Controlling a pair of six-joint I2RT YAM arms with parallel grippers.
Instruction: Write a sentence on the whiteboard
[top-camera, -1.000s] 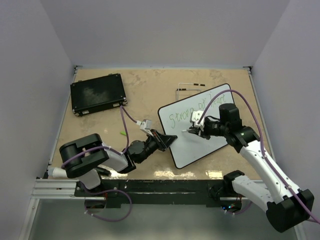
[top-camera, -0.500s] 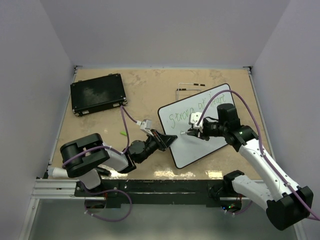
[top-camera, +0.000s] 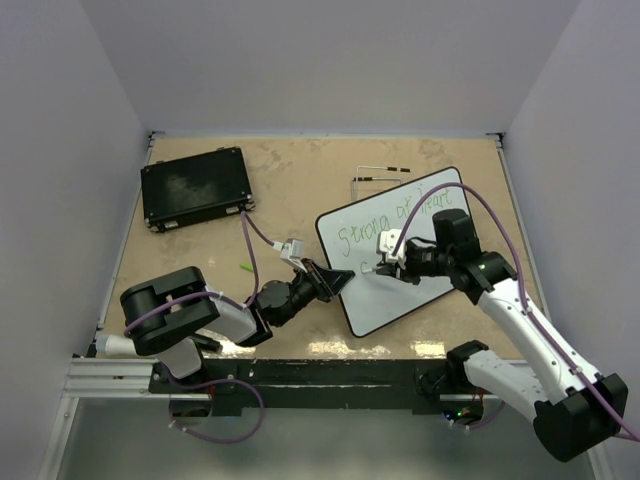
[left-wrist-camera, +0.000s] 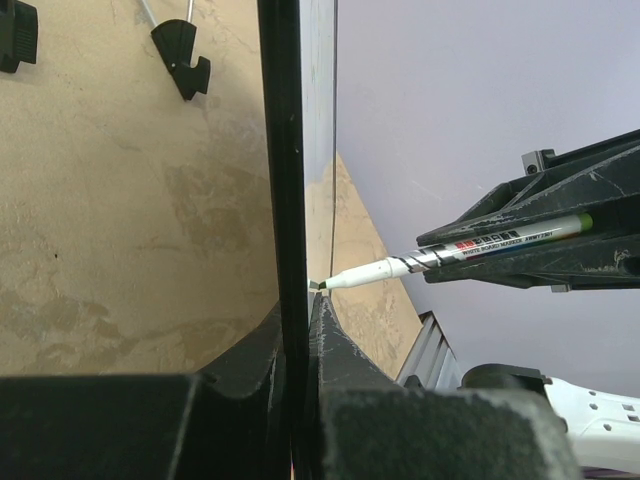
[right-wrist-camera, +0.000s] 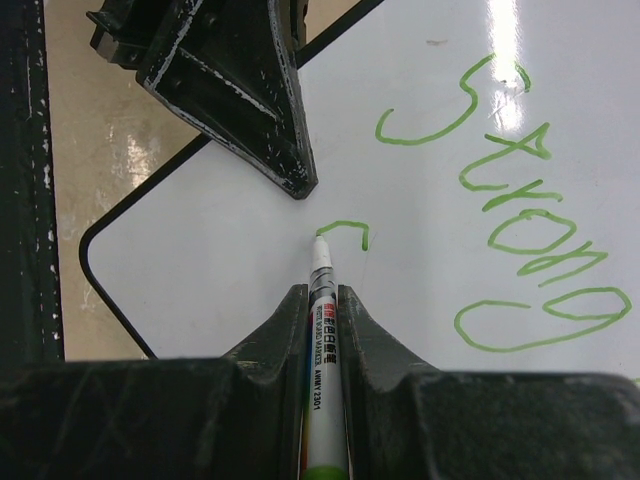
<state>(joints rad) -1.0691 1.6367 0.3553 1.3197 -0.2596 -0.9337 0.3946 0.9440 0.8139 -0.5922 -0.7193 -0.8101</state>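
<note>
The whiteboard (top-camera: 430, 290) lies tilted at centre right, its green sentence (top-camera: 395, 215) reading "Strong at heart" on one line. My left gripper (top-camera: 338, 279) is shut on the board's left edge (left-wrist-camera: 285, 200), seen edge-on in the left wrist view. My right gripper (top-camera: 385, 262) is shut on a white marker (right-wrist-camera: 322, 330) with its tip touching the whiteboard (right-wrist-camera: 250, 240) at the end of a short green stroke (right-wrist-camera: 345, 228) below "Strong" (right-wrist-camera: 510, 200). The marker also shows in the left wrist view (left-wrist-camera: 450, 252).
A flat black case (top-camera: 195, 187) lies at the back left. A thin wire stand (top-camera: 380, 175) lies behind the board. A small green cap (top-camera: 245, 266) lies on the table (top-camera: 290, 190) left of the left gripper. Walls enclose the table.
My right gripper has moved the marker a little toward the front across the board, drawing the start of a second line. The left gripper keeps its hold on the board.
</note>
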